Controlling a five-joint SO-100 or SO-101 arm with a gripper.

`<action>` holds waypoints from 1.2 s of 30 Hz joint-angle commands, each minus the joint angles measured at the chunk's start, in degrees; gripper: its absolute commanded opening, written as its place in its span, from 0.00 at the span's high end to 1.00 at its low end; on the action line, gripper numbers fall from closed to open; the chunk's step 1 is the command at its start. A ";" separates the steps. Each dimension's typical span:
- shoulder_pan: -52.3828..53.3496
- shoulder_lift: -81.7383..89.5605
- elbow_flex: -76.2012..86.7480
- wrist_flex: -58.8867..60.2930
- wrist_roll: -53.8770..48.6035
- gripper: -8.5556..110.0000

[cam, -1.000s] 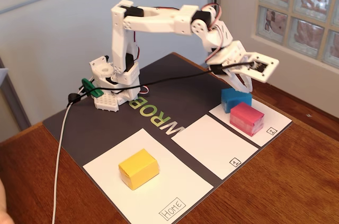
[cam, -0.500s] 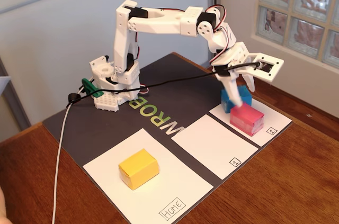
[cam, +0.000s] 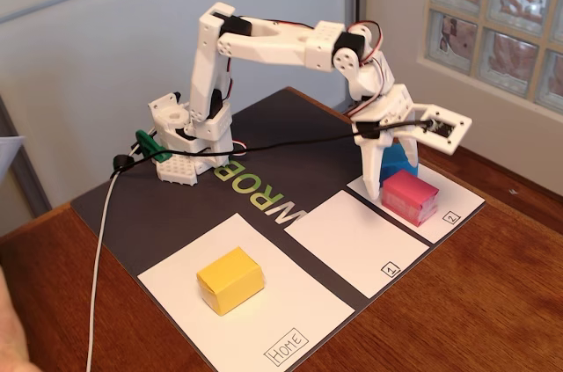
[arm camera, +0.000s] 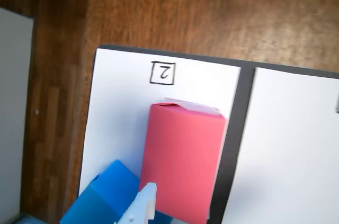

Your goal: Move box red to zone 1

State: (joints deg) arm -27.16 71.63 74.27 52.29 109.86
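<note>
Gripper (cam: 380, 186): jaws spread wide, holding nothing; tips straddle the back end of the box from above.
Box red (cam: 409, 196): sits on the panel marked "2" (arm camera: 116, 113), touching the blue block (cam: 401, 157) behind it.
Long axis: runs away from the fingers toward the "2" mark, seen in the wrist view.
Zone 1 (cam: 347, 240): next panel over, empty, across a dark strip.
</note>
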 commanded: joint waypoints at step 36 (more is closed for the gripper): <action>-4.66 -15.47 -14.59 0.79 2.46 0.50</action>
State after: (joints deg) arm -31.46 55.72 62.84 52.91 112.41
